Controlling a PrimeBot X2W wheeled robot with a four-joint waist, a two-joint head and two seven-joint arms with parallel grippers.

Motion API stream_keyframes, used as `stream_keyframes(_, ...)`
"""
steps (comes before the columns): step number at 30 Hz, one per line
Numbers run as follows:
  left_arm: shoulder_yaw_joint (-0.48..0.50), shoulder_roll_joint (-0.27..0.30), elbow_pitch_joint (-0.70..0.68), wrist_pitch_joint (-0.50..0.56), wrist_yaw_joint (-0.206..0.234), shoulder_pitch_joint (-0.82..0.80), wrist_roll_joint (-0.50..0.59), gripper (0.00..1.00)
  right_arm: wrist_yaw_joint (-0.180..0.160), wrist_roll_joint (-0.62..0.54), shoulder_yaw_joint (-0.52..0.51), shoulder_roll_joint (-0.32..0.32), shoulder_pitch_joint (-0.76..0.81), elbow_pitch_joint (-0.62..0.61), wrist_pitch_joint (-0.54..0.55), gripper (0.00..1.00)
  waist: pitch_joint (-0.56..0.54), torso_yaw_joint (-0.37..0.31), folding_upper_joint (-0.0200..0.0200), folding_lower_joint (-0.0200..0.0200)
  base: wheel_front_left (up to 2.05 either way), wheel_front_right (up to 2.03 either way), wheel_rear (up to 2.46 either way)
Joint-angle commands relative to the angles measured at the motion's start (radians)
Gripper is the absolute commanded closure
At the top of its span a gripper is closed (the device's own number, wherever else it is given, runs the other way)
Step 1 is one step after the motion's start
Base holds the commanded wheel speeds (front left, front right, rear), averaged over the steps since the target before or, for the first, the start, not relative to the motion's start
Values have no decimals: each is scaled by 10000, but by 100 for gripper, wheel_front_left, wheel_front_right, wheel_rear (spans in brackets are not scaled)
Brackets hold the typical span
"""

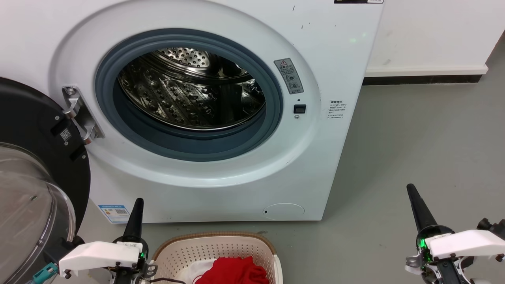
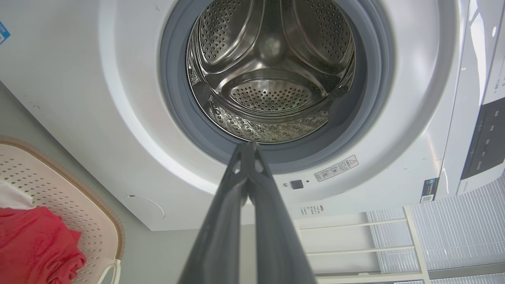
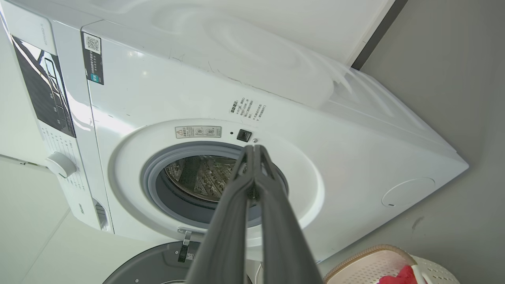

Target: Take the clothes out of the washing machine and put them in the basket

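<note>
— Where is the left gripper [image 1: 138, 203], the one with two long dark tapering fingers?
— Low at the left of the head view; the fingers point up and lean slightly right; its blocky white plastic wrist housing [image 1: 98, 254] lies almost level beneath them; a small teal connector [image 1: 45, 272] juts from the housing's outer end.
— And its jaws?
— Pressed together; in the left wrist view the left gripper [image 2: 247, 145] narrows to one point, tips touching.
— The right gripper [image 1: 410, 188]?
— Low at the right; the same dark fingers, leaning left; its white housing [image 1: 461, 240] slopes up to the right; a green light [image 1: 422, 241] glows at the finger base; in its own wrist view the right gripper [image 3: 254, 148] is likewise closed tip to tip.
</note>
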Motion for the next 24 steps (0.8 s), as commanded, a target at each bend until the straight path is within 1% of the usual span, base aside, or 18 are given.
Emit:
stream_keyframes(1, 60, 4, -21, 88, -84, -209, -267, 100, 0, 314, -55, -45, -235, 7, 51, 100, 3, 12, 0, 0, 0, 0, 0)
stream_keyframes(24, 208, -9, 138, 585, -250, -418, -2203, 100, -1, 2321, -369, 7, -404, 272, 377, 100, 42, 172, 0, -1, 0, 0, 0)
